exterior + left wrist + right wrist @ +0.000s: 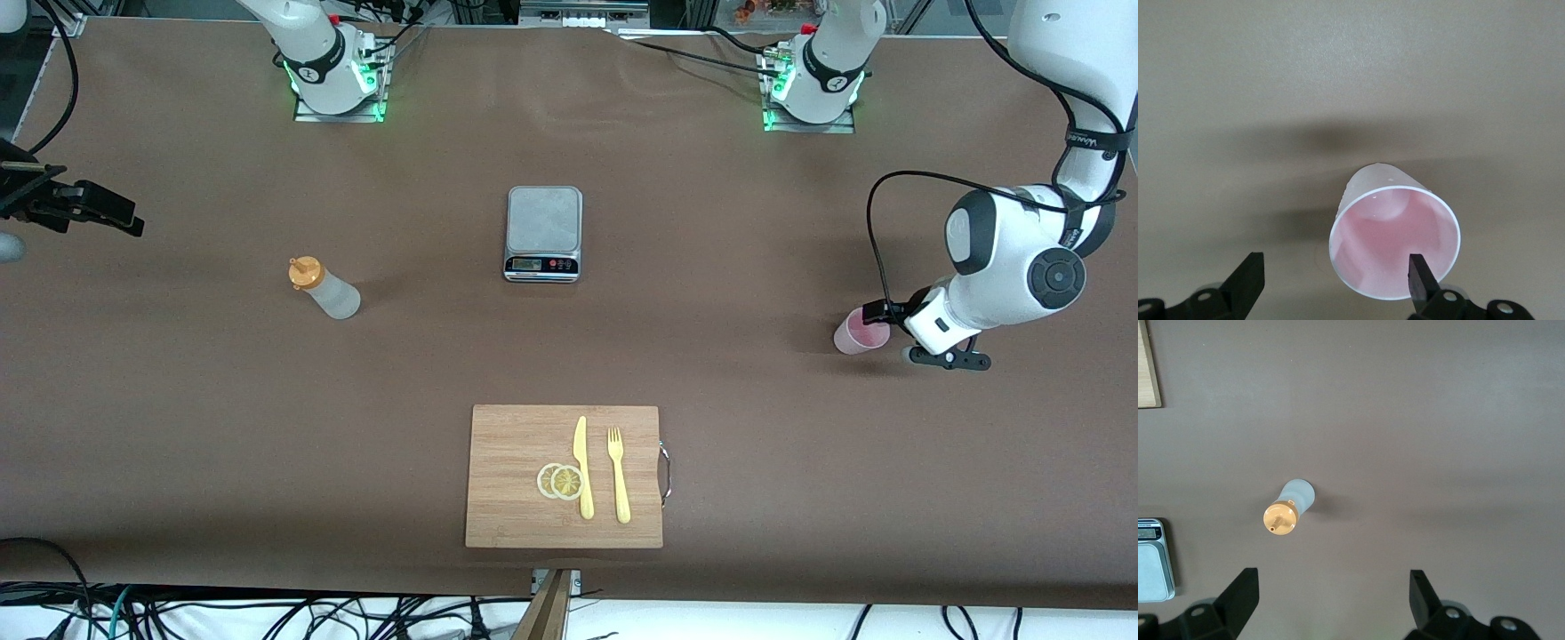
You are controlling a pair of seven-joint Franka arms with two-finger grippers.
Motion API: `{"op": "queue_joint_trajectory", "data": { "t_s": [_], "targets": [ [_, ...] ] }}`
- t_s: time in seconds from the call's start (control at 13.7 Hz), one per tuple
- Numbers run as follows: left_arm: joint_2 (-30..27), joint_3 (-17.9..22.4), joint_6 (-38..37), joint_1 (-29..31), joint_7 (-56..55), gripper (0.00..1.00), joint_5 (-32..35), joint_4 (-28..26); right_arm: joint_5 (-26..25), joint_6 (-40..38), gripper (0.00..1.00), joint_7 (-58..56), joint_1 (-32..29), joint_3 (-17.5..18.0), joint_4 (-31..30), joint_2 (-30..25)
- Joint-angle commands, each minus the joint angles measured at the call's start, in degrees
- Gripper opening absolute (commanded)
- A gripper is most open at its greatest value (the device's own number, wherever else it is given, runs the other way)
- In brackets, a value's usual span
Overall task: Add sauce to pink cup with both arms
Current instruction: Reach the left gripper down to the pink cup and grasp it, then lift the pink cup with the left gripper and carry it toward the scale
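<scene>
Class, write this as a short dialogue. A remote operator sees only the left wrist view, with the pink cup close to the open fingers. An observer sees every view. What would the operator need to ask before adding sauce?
Operator: I see only the pink cup at my left gripper. Where is the sauce?
Observer: It stands toward the right arm's end of the table, untouched, its orange cap on.
Operator: Is the other arm on it?
Observer: No. The right gripper hangs open over the table near the bottle and holds nothing.
Operator: Anything between bottle and cup?
Observer: A kitchen scale sits mid-table between them, with nothing on its plate.
</scene>
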Motion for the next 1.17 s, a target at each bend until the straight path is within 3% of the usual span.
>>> {"op": "queue_joint_trajectory", "data": {
  "t_s": [0.0,0.22,0.29,0.37,0.59,0.88,1.1],
  "targets": [
    [0.58,-0.36,1.83,0.49,0.81,0.85,1.48,-0.36,-0.1,-0.12,1.0,-1.07,-0.54,0.31,0.21,-0.26],
    [1.2,-0.27,2.61,0.41,0.72,0.56,1.39,-0.36,-0.1,-0.21,1.0,-1.16,-0.46,0.31,0.21,-0.26],
    [1.46,-0.35,3.05,0.41,0.72,0.54,1.39,-0.36,-0.1,-0.21,1.0,-1.07,-0.54,0.31,0.21,-0.26],
    [1.55,-0.36,3.06,0.49,0.72,0.44,1.39,-0.36,-0.1,-0.21,1.0,-1.07,-0.55,0.31,0.21,-0.26],
    [1.64,-0.36,2.97,0.49,0.63,0.02,1.3,-0.28,-0.1,-0.21,1.0,-1.16,-0.55,0.31,0.21,-0.26],
    [0.94,-0.36,1.4,-0.12,-0.16,0.0,0.61,2.08,-0.1,-0.21,1.0,-1.07,-0.54,0.31,0.21,-0.26],
    [-1.34,-1.14,-5.71,-5.19,-2.69,0.0,-0.71,6.65,-0.1,-0.21,1.0,-1.16,-0.54,0.31,0.21,-0.26]
  ]
}}
